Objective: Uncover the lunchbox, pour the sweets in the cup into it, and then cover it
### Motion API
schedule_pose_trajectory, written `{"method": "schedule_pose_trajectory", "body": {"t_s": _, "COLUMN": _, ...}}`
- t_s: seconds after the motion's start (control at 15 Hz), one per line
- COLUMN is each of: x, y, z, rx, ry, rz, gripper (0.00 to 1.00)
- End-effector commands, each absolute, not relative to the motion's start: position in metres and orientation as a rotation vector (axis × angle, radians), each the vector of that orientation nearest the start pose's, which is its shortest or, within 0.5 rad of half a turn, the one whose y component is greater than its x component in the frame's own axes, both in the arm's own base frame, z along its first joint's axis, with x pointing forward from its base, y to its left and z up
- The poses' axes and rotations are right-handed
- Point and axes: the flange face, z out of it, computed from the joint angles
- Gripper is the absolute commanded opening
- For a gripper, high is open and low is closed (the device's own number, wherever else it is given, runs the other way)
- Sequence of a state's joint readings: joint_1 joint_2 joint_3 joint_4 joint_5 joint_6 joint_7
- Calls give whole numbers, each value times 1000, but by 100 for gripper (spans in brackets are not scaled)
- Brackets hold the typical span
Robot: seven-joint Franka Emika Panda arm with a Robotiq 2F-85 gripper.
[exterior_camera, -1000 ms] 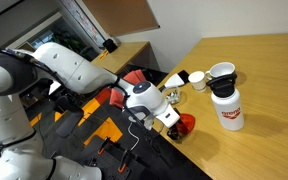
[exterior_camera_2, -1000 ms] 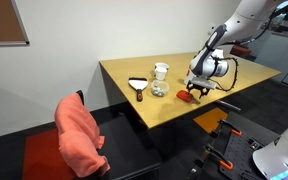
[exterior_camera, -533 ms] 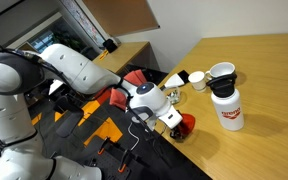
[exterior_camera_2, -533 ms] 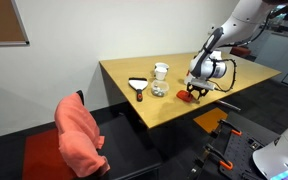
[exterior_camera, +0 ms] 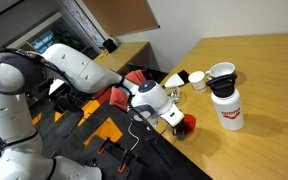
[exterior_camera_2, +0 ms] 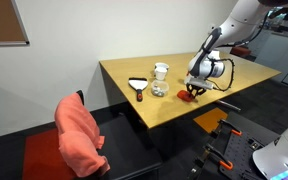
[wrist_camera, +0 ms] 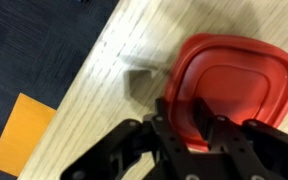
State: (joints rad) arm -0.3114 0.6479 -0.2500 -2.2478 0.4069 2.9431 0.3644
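Observation:
A loose, flat red lid fills the right of the wrist view, lying on the table. It lies close to the table's edge in both exterior views. My gripper is down on the lid's near rim, one finger outside it and one over the lid, closing on it. The gripper also shows in both exterior views. The small white cup with a pale yellowish inside stands farther in on the table; the sweets cannot be made out singly.
A larger white mug and a tall white flask with red lettering stand beyond the lid. The wooden table ends just left of the lid, with dark floor and an orange patch below. A red-draped chair stands at the table's far corner.
The jaws have drawn in from wide open towards the lid's rim. The arm and the lid have barely shifted.

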Motion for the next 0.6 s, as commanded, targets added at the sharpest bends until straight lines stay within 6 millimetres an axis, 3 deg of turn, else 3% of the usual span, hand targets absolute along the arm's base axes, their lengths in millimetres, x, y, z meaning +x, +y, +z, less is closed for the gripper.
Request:
{"method": "schedule_pose_trajectory", "body": {"t_s": 0.0, "x": 430, "y": -311, "z": 93, "rx": -2555, "ry": 1921, "rz": -94, "gripper": 2}}
{"method": "schedule_pose_trajectory", "body": {"t_s": 0.13, "x": 431, "y": -312, "z": 93, "rx": -2554, "ry": 1921, "rz": -88, "gripper": 6}}
{"method": "schedule_pose_trajectory", "body": {"t_s": 0.53, "x": 432, "y": -306, "z": 106, "rx": -2566, "ry": 1906, "rz": -137, "gripper": 6}}
